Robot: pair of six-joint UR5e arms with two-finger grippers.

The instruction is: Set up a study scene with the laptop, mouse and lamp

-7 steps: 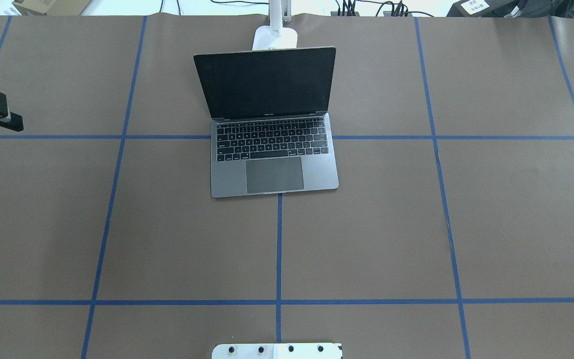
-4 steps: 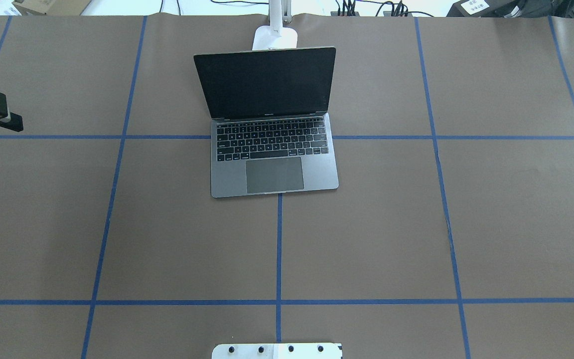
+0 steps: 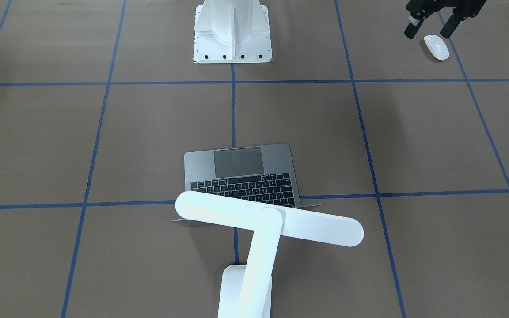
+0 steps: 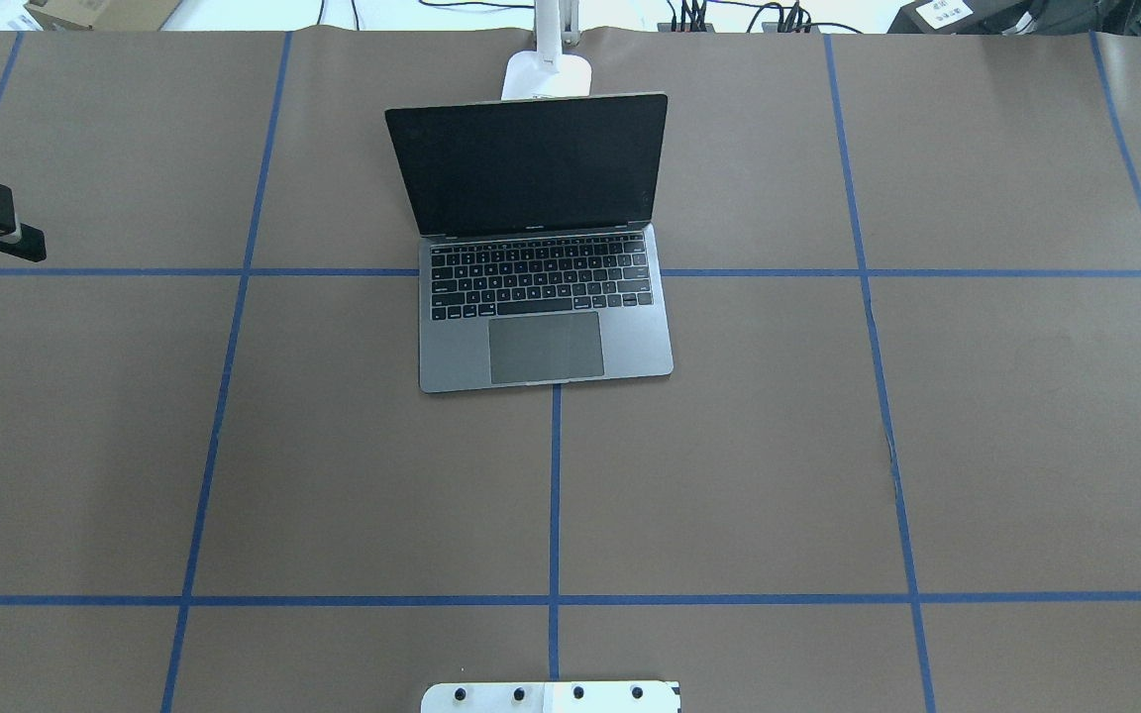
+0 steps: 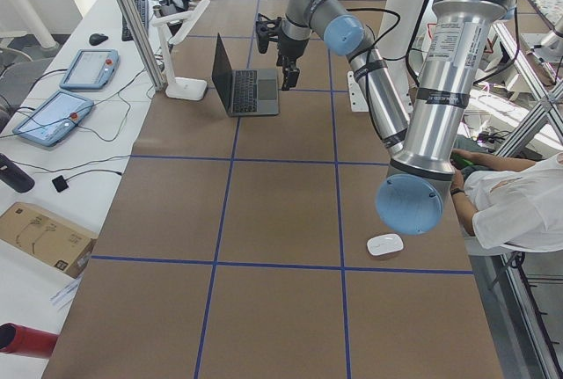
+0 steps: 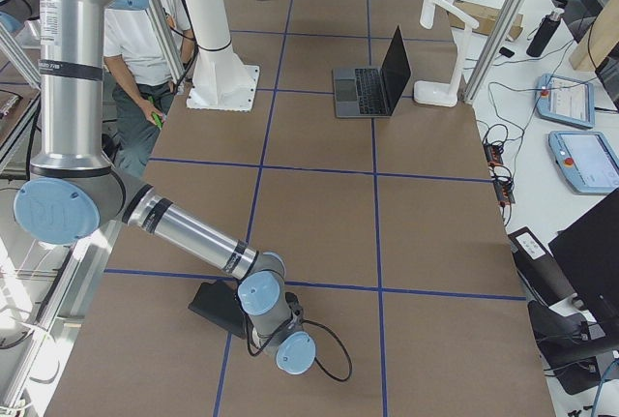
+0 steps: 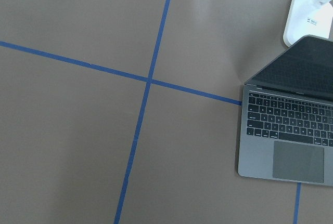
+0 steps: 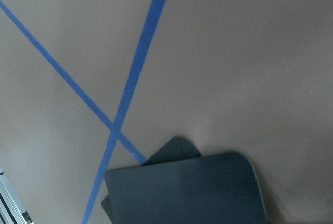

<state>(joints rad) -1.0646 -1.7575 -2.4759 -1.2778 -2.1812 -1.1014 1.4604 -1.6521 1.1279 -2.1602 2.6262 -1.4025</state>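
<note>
- Broadly, the counter (image 4: 1026,446) is covered in brown paper, marked into large squares by blue tape.
- Reaching out from the robot's side, the left arm (image 5: 440,89) carries the left gripper (image 3: 427,32) with its fingers spread wide and nothing between them. Its wrist camera takes in a wide stretch of counter with the laptop at one side.
- At the other end, the right arm (image 6: 184,228) bends low, and the right gripper (image 6: 247,328) is down beside the black mat. I cannot tell whether it is wide or narrow.
- A white pedestal (image 3: 232,35) is bolted at the middle of the robot's edge.
- The laptop (image 4: 546,327) sits open in the middle of the counter, its keyboard towards the robot and its screen dark.
- The lamp (image 3: 267,218) stands just behind the laptop's screen, on the side away from the robot. Its bar head reaches across above the screen's top edge.
- The black mat (image 8: 187,187) lies folded over on itself, one corner reaching a tape crossing.
- The mouse (image 3: 436,47) lies on the counter near the robot's edge at the left end, well apart from the laptop.
</note>
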